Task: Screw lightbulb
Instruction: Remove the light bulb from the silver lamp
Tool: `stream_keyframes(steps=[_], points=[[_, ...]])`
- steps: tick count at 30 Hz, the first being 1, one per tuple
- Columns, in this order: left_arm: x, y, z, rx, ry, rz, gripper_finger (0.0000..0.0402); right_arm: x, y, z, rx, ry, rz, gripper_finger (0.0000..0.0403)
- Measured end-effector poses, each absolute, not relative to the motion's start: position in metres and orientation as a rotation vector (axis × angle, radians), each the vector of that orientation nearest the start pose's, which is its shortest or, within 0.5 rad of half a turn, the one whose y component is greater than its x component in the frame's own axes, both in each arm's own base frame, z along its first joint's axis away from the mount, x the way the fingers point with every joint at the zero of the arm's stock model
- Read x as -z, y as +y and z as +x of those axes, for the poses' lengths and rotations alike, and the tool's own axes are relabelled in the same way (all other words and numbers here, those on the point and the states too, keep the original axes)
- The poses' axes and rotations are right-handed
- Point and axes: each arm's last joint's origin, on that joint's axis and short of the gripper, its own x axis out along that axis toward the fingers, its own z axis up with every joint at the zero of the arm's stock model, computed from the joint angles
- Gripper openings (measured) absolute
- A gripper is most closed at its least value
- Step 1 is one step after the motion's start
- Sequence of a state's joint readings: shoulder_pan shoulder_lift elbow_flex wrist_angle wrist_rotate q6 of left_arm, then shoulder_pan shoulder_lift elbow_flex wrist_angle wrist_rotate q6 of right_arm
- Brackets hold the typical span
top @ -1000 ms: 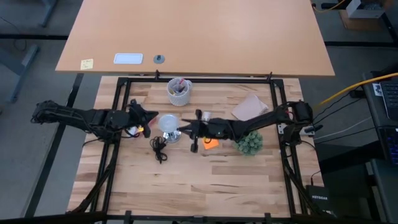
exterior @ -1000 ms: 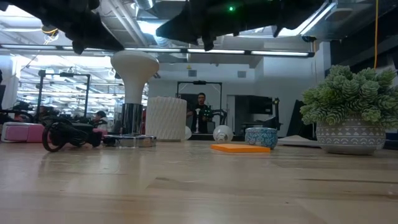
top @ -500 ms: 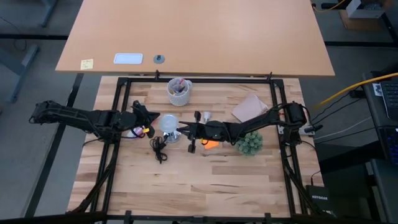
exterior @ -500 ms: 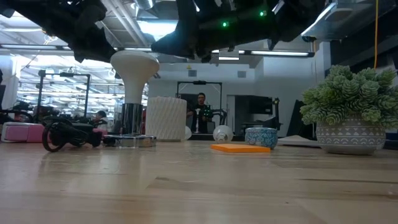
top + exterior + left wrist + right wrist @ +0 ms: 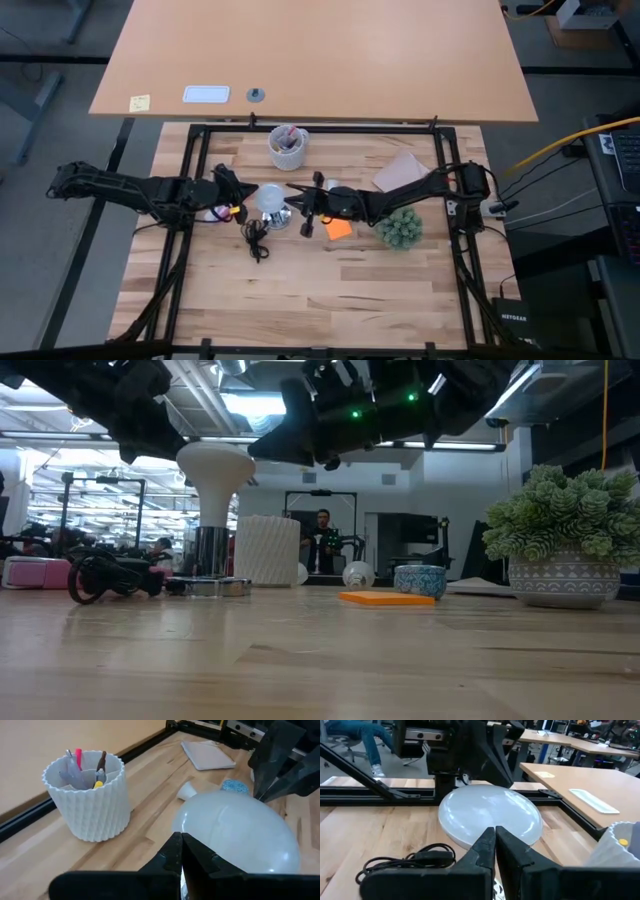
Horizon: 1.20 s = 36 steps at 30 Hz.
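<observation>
The white frosted lightbulb stands upright, its narrow base in the shiny silver socket, whose black cord lies coiled beside it. My left gripper is shut, just left of the dome and a little above it. My right gripper is shut, just right of the dome, also raised. Each wrist view shows the dome close beyond the shut fingertips: the left and the right. I see no touch.
A white ribbed cup of pens stands behind the bulb. An orange sticky note, a potted plant, a tan sheet, a small spare bulb and a blue bowl are to the right. Bare wood lies toward the near edge.
My left gripper has come down a little, staying beside the bulb. My right gripper has shifted a little toward the far edge and turned about its wrist, staying beside the dome. The bulb and socket have kept still.
</observation>
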<state>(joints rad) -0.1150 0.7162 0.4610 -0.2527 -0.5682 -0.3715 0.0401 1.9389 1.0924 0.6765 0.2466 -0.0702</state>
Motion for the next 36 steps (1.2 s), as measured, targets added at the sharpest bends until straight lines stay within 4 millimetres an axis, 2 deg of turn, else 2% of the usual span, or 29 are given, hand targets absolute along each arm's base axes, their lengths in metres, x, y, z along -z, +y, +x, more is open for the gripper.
stream_keyframes(steps=[14,17,28,31,36], points=[[-0.231,-0.007,0.155,-0.419,0.379,-0.307,0.0,-0.179,-0.001,0.42,0.308,0.171,-0.111,0.0019],[-0.231,-0.01,0.154,-0.403,0.379,-0.313,0.0,-0.175,-0.006,0.419,0.305,0.196,-0.112,0.0019],[-0.236,-0.015,0.155,-0.362,0.328,-0.256,0.0,-0.179,-0.03,0.419,0.364,0.162,-0.103,0.0019],[-0.242,-0.013,0.154,-0.409,0.272,-0.219,0.0,-0.186,-0.029,0.418,0.361,0.145,-0.11,0.0019],[-0.244,-0.009,0.15,-0.533,0.242,-0.15,0.0,-0.21,-0.019,0.412,0.344,0.121,-0.176,0.0019]])
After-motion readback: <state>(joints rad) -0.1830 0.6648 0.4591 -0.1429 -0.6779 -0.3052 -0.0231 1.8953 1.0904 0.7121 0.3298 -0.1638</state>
